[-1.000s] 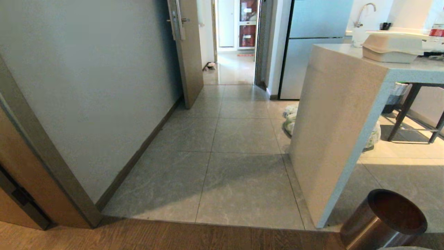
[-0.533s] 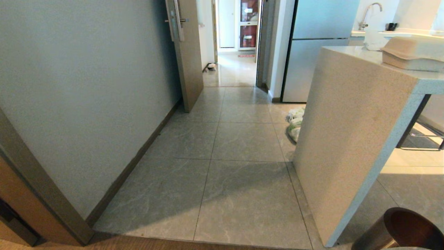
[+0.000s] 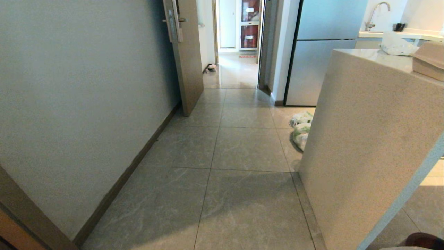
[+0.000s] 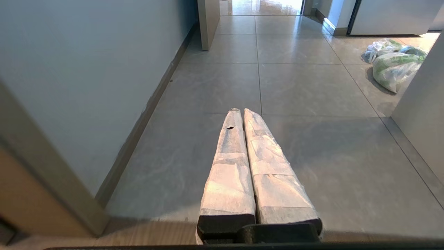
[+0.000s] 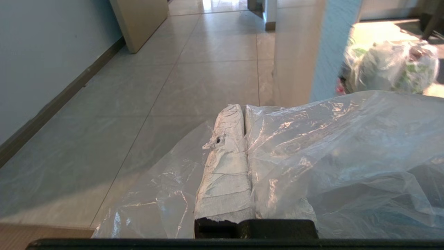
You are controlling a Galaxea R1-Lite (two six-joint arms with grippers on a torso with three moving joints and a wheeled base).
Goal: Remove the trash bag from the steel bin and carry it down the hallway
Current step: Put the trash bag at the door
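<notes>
The right gripper (image 5: 242,114) has its taped fingers pressed together on the trash bag (image 5: 347,152), the clear film pinched between them and draped loosely over and beside the fingers toward 3 o'clock in the right wrist view. The left gripper (image 4: 241,113) is also pressed together but holds nothing, pointing low over the grey floor (image 3: 242,205). Neither arm shows in the head view.

In the head view the steel bin (image 3: 425,240) is only a dark rim sliver at 5 o'clock, so the bag looks already out of it. The hallway (image 3: 233,71) lies at 12 o'clock, past the open door (image 3: 189,59). The counter (image 3: 367,146) fills 3 o'clock, with green-printed bags (image 3: 301,130) on the floor at its far corner, and the wall (image 3: 79,93) runs along 9 o'clock.

The step in hand seems to be the carry. To do it well:
- Hold the pinch firm; thin film slips easily.
- Steer down the middle of the lane, since the slack on the counter side could catch its corner or the bags on the floor.
- How much of the bag hangs below the gripper is hard to tell here, so drive gently through the doorway.
</notes>
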